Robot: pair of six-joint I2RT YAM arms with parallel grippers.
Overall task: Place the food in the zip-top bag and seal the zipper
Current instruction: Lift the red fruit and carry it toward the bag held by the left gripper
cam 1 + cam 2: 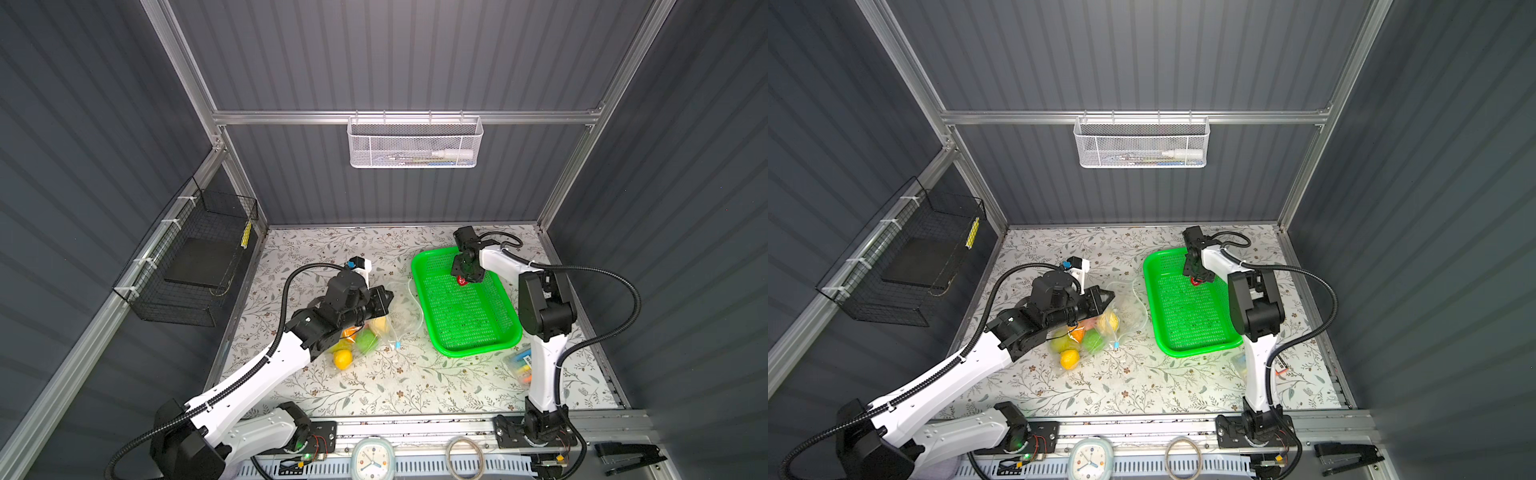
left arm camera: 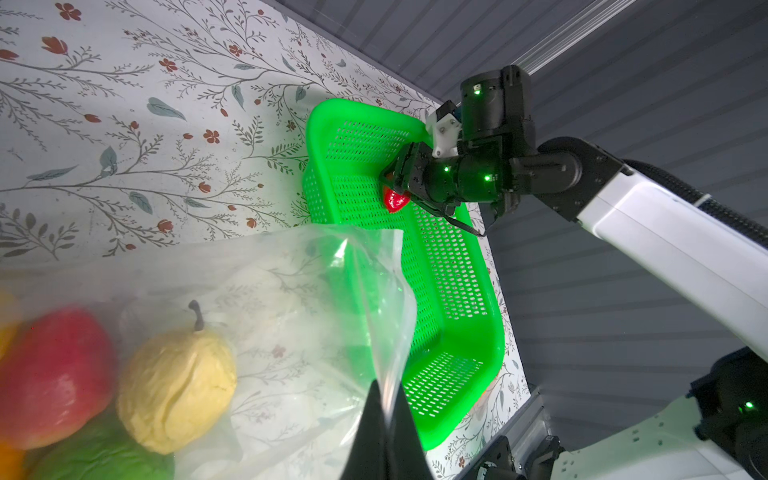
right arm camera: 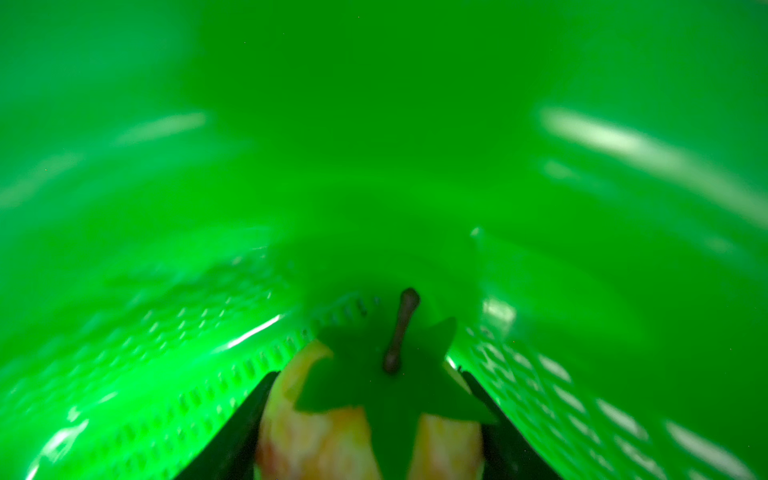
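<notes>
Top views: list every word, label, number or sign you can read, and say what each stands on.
Nothing is legible.
Dial marks on the clock: too small to read.
Marks on the yellow tag on the black wire basket: blurred.
Any label on the white bottle in the white mesh basket: illegible.
Any print on the packet of markers: blurred.

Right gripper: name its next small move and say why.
Probably lift the strawberry with the right gripper: its fingers already hold it in the green basket, though a firm grip is unclear. The left gripper pinches the zip-top bag by its edge.
</notes>
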